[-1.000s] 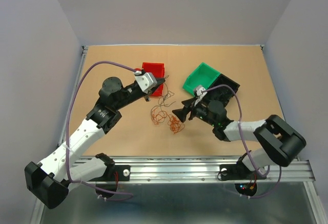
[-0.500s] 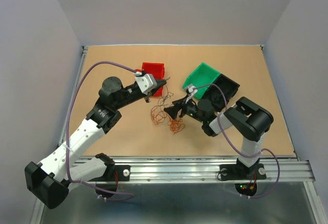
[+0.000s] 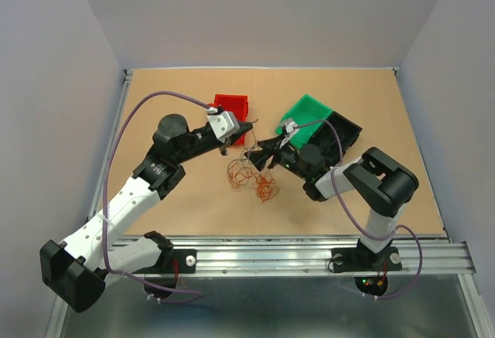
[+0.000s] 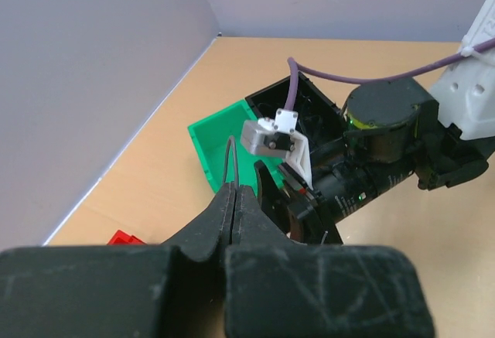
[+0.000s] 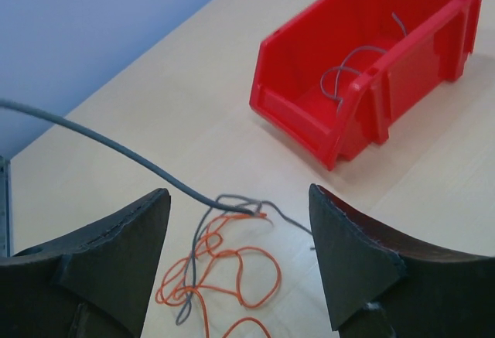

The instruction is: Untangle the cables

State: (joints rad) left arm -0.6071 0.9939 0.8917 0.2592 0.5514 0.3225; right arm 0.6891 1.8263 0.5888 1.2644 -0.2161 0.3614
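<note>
Near the middle of the tan, matte table (image 3: 387, 146) the cables (image 3: 251, 174) lie in a loose bunch of hair-thin loops, orange-red, brownish and dark. My left gripper (image 3: 247, 127) sits at 12 o'clock of that bunch. Its smooth black fingers (image 4: 213, 226) are pressed flat together on one grey strand (image 4: 230, 160), which arches out of the tips as a narrow hairpin and runs down into the bunch.

My right gripper (image 3: 261, 153) is at 2 o'clock of the bunch with its jaws spread wide and nothing held. Its blunt, wedge-shaped fingers have a grainy black surface, and the orange loops show on the table between them.

At 11 o'clock stands the red bin (image 3: 232, 107), glossy moulded plastic with a low open front, and a curled grey wire (image 5: 348, 75) rests inside. At 1 o'clock the green bin (image 3: 303, 114) has the same shape. It touches the black bin (image 3: 346, 131) on its 4 o'clock side.
</note>
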